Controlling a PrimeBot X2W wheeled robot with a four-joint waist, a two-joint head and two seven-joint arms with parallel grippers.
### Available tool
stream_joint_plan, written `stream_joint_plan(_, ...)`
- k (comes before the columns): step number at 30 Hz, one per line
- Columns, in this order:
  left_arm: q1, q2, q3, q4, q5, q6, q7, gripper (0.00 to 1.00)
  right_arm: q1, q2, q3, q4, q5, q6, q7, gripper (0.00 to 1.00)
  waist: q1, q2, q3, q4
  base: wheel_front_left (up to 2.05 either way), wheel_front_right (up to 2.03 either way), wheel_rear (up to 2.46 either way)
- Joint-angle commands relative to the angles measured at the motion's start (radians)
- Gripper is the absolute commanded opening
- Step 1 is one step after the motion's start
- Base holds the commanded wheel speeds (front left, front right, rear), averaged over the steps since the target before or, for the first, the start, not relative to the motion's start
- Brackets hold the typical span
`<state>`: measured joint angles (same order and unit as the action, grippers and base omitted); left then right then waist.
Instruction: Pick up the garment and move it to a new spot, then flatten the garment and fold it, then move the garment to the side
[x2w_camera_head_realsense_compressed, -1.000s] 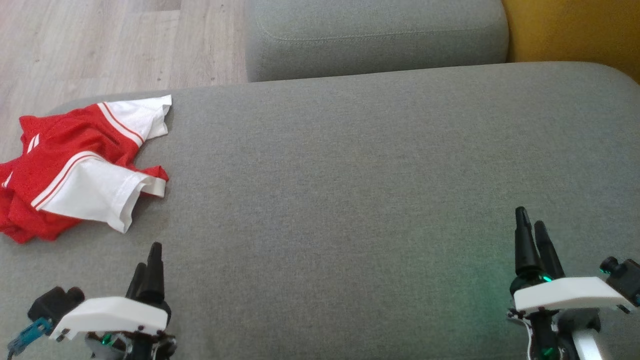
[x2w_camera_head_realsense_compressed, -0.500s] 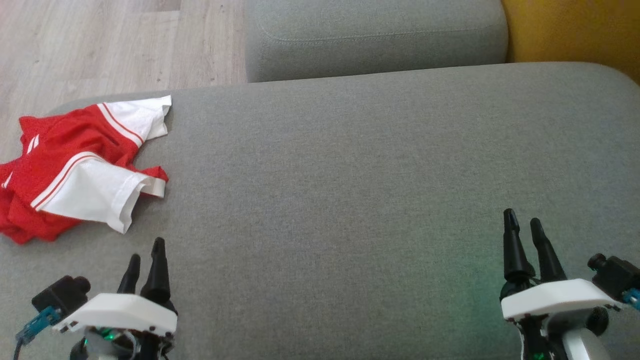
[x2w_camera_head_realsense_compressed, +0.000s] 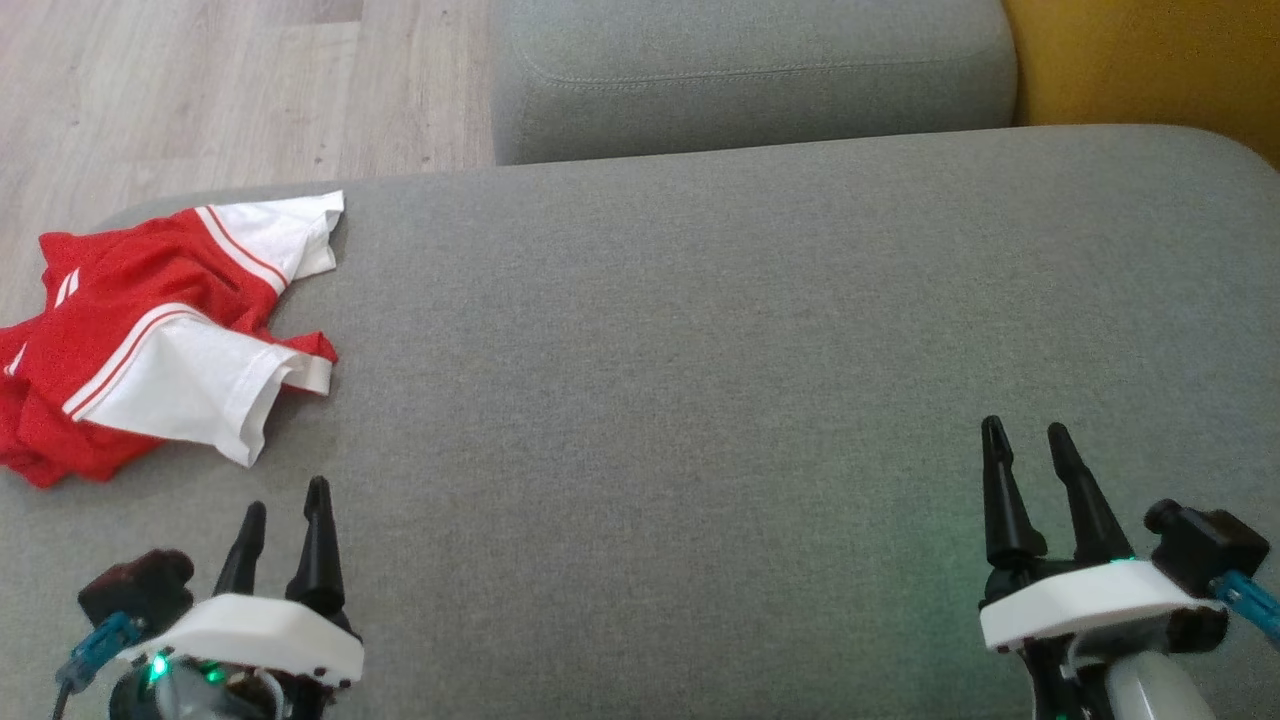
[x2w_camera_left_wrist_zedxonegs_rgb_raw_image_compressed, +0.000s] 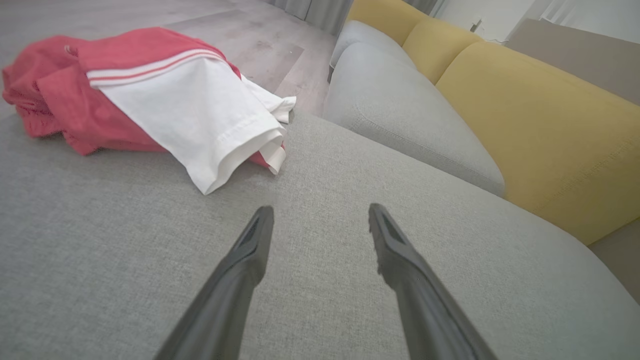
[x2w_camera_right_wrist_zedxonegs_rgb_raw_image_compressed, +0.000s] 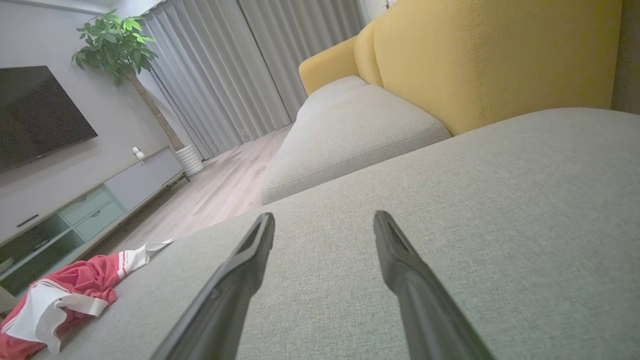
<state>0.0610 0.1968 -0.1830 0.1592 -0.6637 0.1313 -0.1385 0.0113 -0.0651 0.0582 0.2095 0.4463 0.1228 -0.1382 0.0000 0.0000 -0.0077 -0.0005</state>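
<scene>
The left gripper has its fingers spread wide and holds nothing. It hangs near the crumpled red-and-white garment (a white sleeve lies nearest it) at the grey cushion's left edge. The right gripper, equally wide and empty, is well apart.

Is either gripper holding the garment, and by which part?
Nothing is held. The left gripper and right gripper are open and empty; the garment lies crumpled on the cushion, apart from both.
</scene>
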Motion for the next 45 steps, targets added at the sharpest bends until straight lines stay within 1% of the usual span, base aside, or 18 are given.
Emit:
stream_joint_plan(1, -0.025, 0.030, 0.020, -0.043, 0.033, 0.006, -0.017, 1.00, -0.023, -0.017, 0.022, -0.040, -0.036, 0.006, -0.016, 1.00, 0.0000, 0.0000, 0.000, 0.001, 0.00, 0.00, 0.00)
stream_joint_plan(19, 0.004, 0.051, -0.005, -0.073, 0.239, 0.045, -0.070, 1.00, -0.009, -0.011, 0.018, -0.006, -0.234, 0.007, -0.069, 1.00, 0.0000, 0.0000, -0.003, -0.002, 0.00, 0.00, 0.00)
stream_joint_plan(30, 0.024, 0.058, -0.018, -0.082, 0.348, 0.059, -0.102, 1.00, 0.002, -0.001, 0.004, 0.008, -0.352, 0.007, -0.102, 1.00, 0.0000, 0.0000, -0.006, -0.008, 0.00, 0.00, 0.00)
stream_joint_plan(35, 0.027, 0.062, -0.025, -0.085, 0.390, 0.065, -0.113, 1.00, 0.002, 0.001, 0.001, 0.012, -0.386, 0.008, -0.114, 1.00, 0.0000, 0.0000, -0.007, -0.009, 0.00, 0.00, 0.00)
stream_joint_plan(37, 0.030, 0.065, -0.031, -0.087, 0.422, 0.070, -0.122, 1.00, 0.003, 0.002, 0.000, 0.014, -0.418, 0.008, -0.123, 1.00, 0.0000, 0.0000, -0.008, -0.009, 0.00, 0.00, 0.00)
stream_joint_plan(45, 0.035, 0.060, -0.025, -0.065, 0.405, 0.065, -0.123, 1.00, 0.003, 0.007, -0.014, 0.024, -0.397, 0.008, -0.124, 1.00, 0.0000, 0.0000, -0.008, -0.009, 0.00, 0.00, 0.00)
